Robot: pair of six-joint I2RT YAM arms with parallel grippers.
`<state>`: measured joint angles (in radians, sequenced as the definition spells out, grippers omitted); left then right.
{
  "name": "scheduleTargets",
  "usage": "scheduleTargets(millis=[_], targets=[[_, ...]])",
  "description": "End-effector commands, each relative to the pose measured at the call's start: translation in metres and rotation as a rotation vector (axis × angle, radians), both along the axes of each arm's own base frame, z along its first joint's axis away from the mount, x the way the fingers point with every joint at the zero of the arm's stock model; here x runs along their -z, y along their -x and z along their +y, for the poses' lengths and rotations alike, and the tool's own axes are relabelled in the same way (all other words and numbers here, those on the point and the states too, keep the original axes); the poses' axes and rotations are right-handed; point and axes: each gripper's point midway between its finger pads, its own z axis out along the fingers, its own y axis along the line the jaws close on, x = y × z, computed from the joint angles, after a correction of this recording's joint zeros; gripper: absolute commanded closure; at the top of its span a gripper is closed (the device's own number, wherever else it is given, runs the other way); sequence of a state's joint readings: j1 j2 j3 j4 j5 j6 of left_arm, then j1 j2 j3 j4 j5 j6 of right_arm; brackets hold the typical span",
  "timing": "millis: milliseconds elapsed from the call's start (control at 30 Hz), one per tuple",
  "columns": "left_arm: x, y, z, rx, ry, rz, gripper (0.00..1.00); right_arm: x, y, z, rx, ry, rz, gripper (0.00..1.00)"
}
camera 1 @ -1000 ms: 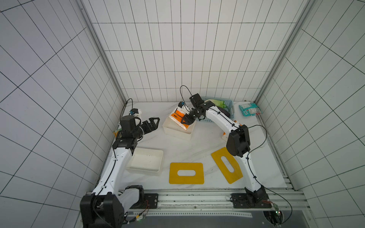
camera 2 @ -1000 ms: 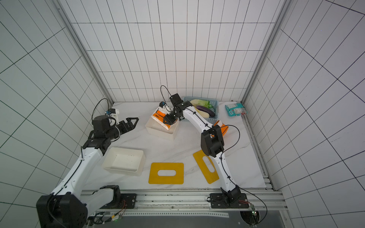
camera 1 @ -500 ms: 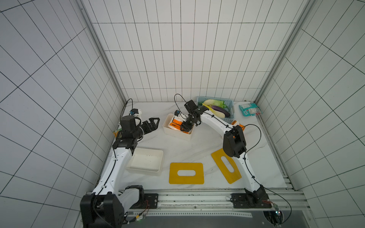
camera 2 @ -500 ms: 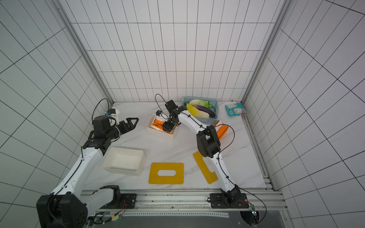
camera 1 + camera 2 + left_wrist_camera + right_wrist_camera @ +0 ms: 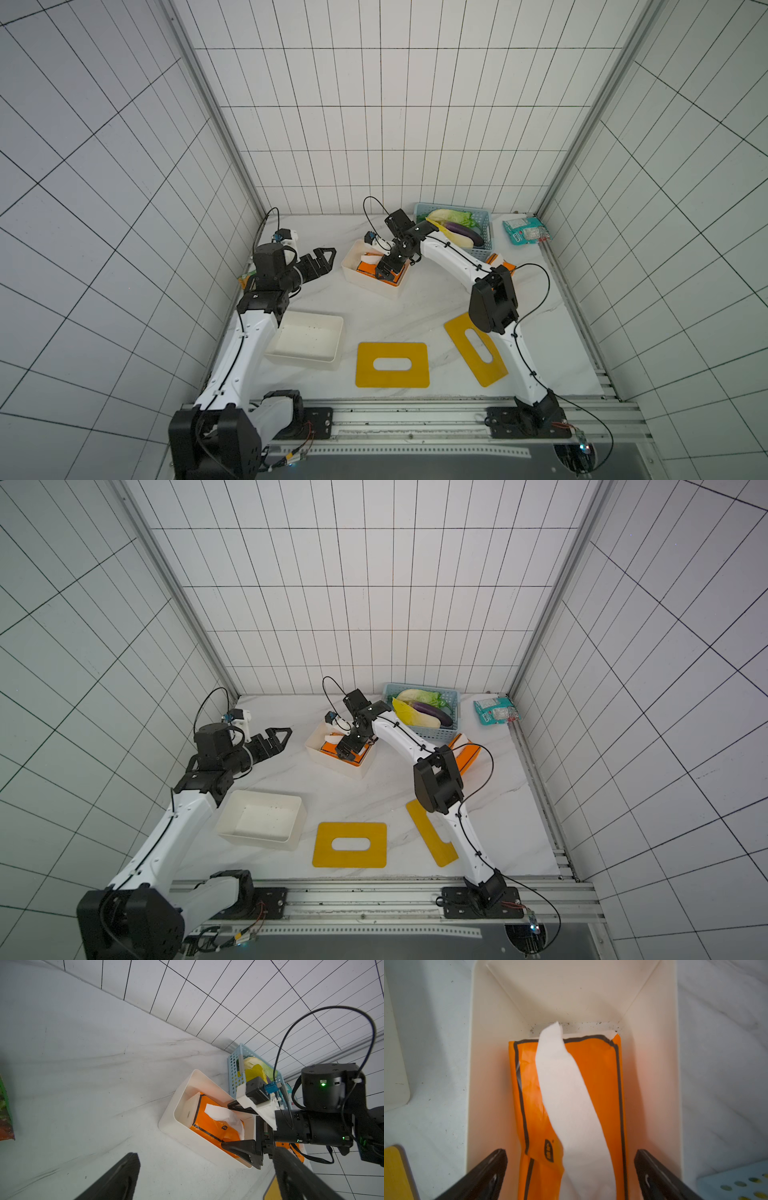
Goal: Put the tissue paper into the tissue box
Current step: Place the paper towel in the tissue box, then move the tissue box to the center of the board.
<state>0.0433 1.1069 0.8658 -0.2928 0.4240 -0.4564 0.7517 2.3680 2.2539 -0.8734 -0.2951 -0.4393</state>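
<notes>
Orange tissue pack (image 5: pixel 600 1076) in the 12 o'clock tissue box (image 5: pixel 365 283) looks soft, light, crinkly, so pinch mid-sides; right gripper (image 5: pixel 570 1153) spread wide, empty.

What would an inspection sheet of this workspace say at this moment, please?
Surface: marble table; dark specks inside the tissue box.
Job's things: orange tissue pack lies in the tissue box, a white sheet trailing over it; second orange pack on the table; empty white box; yellow slotted lids lie flat.
Clutter: blue basket with cabbage and eggplant; teal packet at the back.
Hands: left hand open, holding nothing, aimed toward the tissue box; right hand open, jaws either side of the pack.
Cables: black loop arches above the right wrist.
Surroundings: white tiled walls; a green-and-orange packet at the table's left edge.
</notes>
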Motion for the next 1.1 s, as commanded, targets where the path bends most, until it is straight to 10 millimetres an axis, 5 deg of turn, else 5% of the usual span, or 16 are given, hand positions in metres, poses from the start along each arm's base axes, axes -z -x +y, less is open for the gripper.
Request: scheduleTargets(millis=[0, 133, 267, 533, 800, 1067], targets=[[-0.002, -0.002, 0.000, 0.009, 0.003, -0.017, 0.02, -0.095, 0.000, -0.008, 0.065, -0.145, -0.072, 0.01], [0.001, -0.005, -0.002, 0.019, 0.003, -0.014, 0.02, -0.144, 0.003, -0.028, 0.201, -0.271, -0.037, 0.01], [0.002, -0.021, -0.008, 0.041, 0.025, 0.020, 0.02, -0.157, 0.005, -0.057, 0.415, -0.399, 0.067, 0.01], [0.013, -0.069, -0.022, 0.039, 0.033, 0.088, 0.01, -0.098, 0.015, -0.100, 0.772, -0.614, 0.340, 0.01], [0.068, -0.113, -0.036, 0.044, 0.044, 0.230, 0.02, -0.033, 0.018, -0.090, 0.889, -0.646, 0.543, 0.01], [0.110, -0.125, -0.057, 0.073, 0.056, 0.319, 0.02, -0.006, 0.010, -0.073, 0.909, -0.644, 0.622, 0.01]])
